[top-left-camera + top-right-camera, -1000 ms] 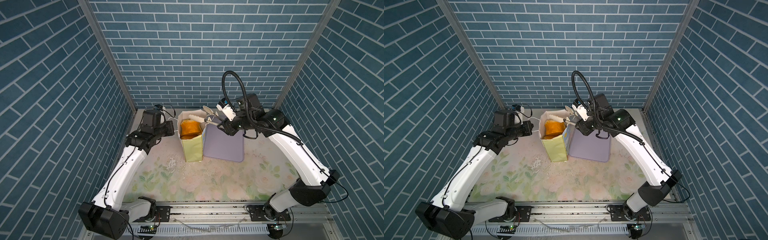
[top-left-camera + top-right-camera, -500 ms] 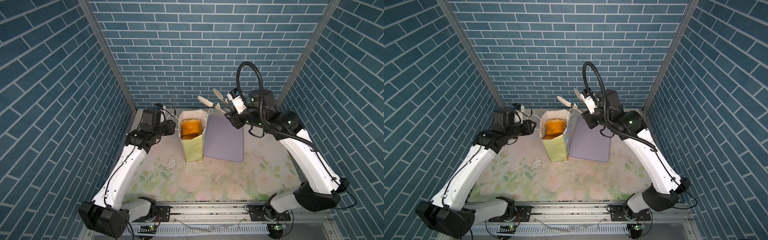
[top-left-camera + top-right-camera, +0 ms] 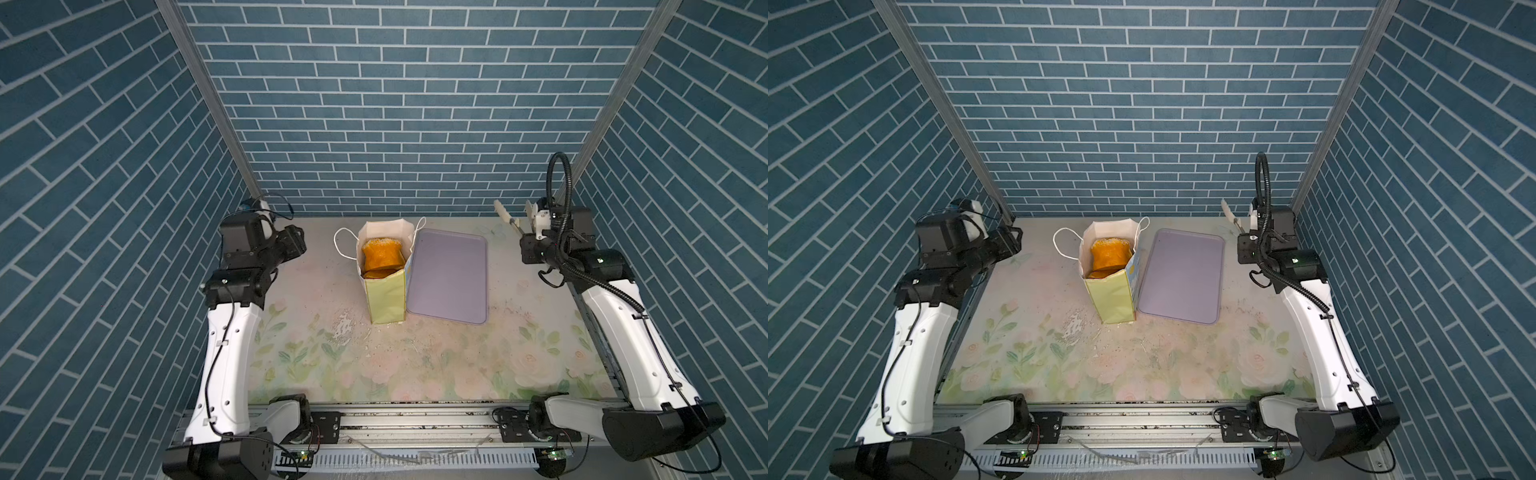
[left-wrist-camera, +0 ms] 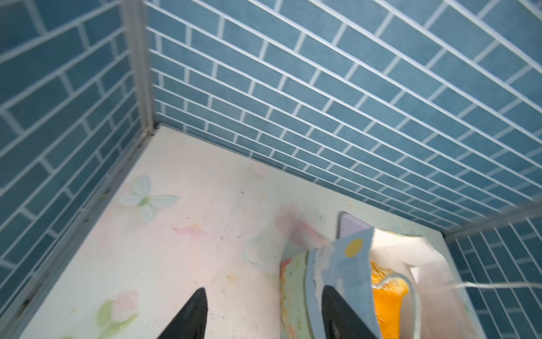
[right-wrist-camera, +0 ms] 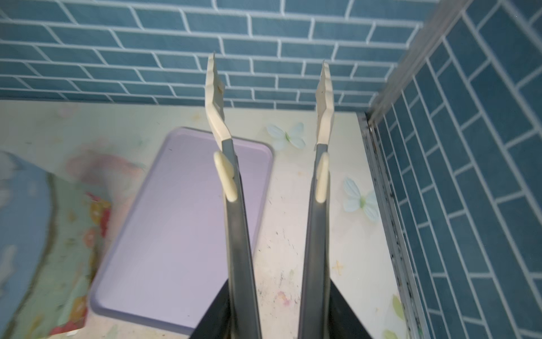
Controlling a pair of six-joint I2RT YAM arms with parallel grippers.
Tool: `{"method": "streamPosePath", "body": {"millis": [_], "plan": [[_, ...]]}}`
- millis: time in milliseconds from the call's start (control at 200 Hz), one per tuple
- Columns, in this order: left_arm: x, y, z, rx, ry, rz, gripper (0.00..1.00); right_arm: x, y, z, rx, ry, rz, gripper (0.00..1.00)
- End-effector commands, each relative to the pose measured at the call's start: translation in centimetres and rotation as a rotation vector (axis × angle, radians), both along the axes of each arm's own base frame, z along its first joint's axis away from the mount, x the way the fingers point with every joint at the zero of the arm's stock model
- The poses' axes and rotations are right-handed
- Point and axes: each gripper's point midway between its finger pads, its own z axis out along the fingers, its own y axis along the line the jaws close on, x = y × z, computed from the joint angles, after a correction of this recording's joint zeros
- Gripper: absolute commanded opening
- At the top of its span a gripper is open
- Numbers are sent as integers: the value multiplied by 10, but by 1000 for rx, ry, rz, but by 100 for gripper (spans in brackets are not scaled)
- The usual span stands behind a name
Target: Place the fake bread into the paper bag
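Observation:
The paper bag (image 3: 384,299) (image 3: 1111,299) stands upright at mid-table, its mouth open upward. Golden-orange fake bread (image 3: 382,257) (image 3: 1108,257) fills it almost to the rim, and the left wrist view shows the bread (image 4: 387,296) behind the bag's blue painted face (image 4: 337,264). My left gripper (image 3: 297,245) (image 4: 264,320) is open and empty, a short way left of the bag's cord handle. My right gripper (image 3: 536,235) (image 5: 278,323) is at the back right corner, shut on grey tongs (image 5: 234,234) whose cream tips (image 3: 503,212) stand apart with nothing between them.
A flat lavender tray (image 3: 446,274) (image 3: 1179,274) (image 5: 181,220) lies right of the bag, touching its side, with nothing on it. White crumbs (image 3: 343,328) are scattered on the floral mat in front of the bag. Brick walls close in the back and both sides.
The right arm has swung the empty tongs from over the bag's mouth to the back right corner. The left gripper has opened and drawn slightly away from the bag.

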Motion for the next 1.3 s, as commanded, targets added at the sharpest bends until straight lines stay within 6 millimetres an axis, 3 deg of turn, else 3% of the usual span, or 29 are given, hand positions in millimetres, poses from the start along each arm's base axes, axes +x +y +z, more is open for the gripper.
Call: {"method": "streamPosePath", "body": {"millis": [0,170,245,485,680,815,865,880,1015,1105,1210,1295], "plan": [[-8,22,-7,24,3,60,64,11,-22,-35,60,14,-95,45],[-8,29,-48,24,80,75,64,15,-35,-123,12,171,-109,47],[-8,28,-64,7,105,74,64,12,-41,-150,30,207,-131,47],[-13,29,-91,16,158,72,64,-8,-46,-203,39,318,-174,49],[-15,32,-85,61,140,77,64,-25,-42,-239,65,423,-173,54],[-16,35,-91,81,143,82,64,-25,-48,-239,48,410,-207,65],[-16,36,-97,90,138,83,64,-24,-52,-233,35,386,-219,93],[-16,36,-98,94,133,82,64,-24,-53,-231,30,377,-225,98],[-12,38,-117,116,95,85,64,-21,-70,-205,-33,293,-287,99],[-7,45,-138,158,67,116,63,-10,-79,-184,-60,141,-317,99],[-1,54,-168,214,16,158,64,10,-72,-163,-32,-133,-253,99],[4,52,-193,260,-7,155,66,19,-64,-168,-20,-263,-197,99]]}}
